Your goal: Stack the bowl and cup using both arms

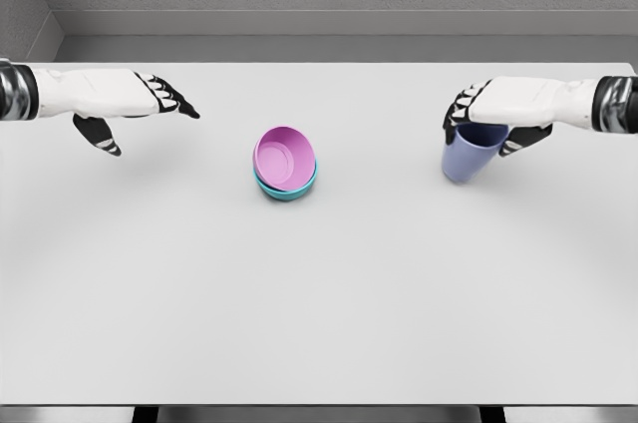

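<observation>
Your right hand (488,122) has its fingers wrapped around the rim of the lavender cup (469,156), which hangs below them, tilted, mouth toward the palm and base slanting down toward the surface (319,323). From those fingers the stack lies to the inner side and slightly nearer you: a pink bowl (285,157) already nested in a teal bowl (289,191), both tipped so the pink mouth faces up and a little toward the camera. That sideways gap is what your next move turns on, and the right hand, holding the cup, looks to be the 1 to close it. Your left hand (130,104) hovers well apart on the other side of the bowls, fingers spread wide, holding nothing.
</observation>
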`<state>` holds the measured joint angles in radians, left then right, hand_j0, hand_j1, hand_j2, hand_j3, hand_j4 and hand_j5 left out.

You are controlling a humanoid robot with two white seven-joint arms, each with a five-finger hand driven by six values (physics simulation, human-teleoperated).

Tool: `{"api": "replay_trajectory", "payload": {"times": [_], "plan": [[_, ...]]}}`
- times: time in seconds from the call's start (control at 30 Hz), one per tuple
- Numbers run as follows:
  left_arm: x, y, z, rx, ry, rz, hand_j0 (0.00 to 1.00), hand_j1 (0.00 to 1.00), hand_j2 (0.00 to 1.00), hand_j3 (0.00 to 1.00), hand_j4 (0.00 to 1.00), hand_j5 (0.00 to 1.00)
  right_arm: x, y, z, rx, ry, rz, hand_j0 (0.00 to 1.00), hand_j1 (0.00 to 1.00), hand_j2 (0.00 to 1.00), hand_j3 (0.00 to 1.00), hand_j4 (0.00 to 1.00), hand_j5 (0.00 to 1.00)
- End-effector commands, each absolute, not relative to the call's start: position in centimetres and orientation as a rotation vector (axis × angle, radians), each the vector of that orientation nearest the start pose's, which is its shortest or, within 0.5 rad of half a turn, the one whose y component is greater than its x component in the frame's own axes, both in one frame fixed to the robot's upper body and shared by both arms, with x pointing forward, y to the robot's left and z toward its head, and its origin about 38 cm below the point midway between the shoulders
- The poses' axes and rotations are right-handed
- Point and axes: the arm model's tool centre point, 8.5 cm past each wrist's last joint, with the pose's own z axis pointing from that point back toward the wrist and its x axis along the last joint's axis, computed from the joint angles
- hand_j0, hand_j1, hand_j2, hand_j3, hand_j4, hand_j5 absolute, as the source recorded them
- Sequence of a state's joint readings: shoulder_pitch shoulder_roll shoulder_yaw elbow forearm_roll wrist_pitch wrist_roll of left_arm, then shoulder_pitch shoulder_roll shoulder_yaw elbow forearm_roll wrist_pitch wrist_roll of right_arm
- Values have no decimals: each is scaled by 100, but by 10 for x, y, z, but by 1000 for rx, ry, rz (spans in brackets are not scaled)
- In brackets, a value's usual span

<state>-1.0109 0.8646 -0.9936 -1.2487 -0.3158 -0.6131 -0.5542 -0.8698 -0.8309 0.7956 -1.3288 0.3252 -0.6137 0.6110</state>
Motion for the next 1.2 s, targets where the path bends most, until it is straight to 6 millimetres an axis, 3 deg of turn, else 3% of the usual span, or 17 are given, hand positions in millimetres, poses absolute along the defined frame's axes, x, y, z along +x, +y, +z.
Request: {"api": "replay_trajectory", "payload": {"times": [0.0, 0.13, 0.33, 0.5, 0.93, 1.07, 1.17], "plan": [[477, 323, 248, 438, -1188, -2207, 100, 100, 100, 100, 100, 100, 465, -305, 246, -393, -1302, 2171, 51, 51, 51, 51, 51, 51], [477, 325, 248, 441, -1184, -2205, 100, 100, 100, 100, 100, 100, 467, -297, 255, -400, -1334, 2178, 52, 52, 52, 52, 52, 52], [477, 325, 249, 442, -1183, -2206, 100, 100, 100, 100, 100, 100, 462, -266, 290, -409, -1493, 2201, 54, 54, 54, 54, 54, 54], [477, 326, 248, 442, -1182, -2205, 100, 100, 100, 100, 100, 100, 463, -250, 297, -400, -1538, 2212, 56, 56, 56, 56, 56, 56], [477, 326, 249, 443, -1181, -2204, 100, 100, 100, 100, 100, 100, 433, -205, 318, -377, -1677, 2336, 56, 56, 56, 56, 56, 56], [477, 326, 249, 443, -1184, -2204, 100, 100, 100, 100, 100, 100, 416, -186, 327, -366, -1742, 2393, 56, 56, 56, 56, 56, 56], [477, 326, 249, 443, -1184, -2204, 100, 100, 100, 100, 100, 100, 415, -177, 330, -356, -1773, 2397, 56, 56, 56, 56, 56, 56]]}}
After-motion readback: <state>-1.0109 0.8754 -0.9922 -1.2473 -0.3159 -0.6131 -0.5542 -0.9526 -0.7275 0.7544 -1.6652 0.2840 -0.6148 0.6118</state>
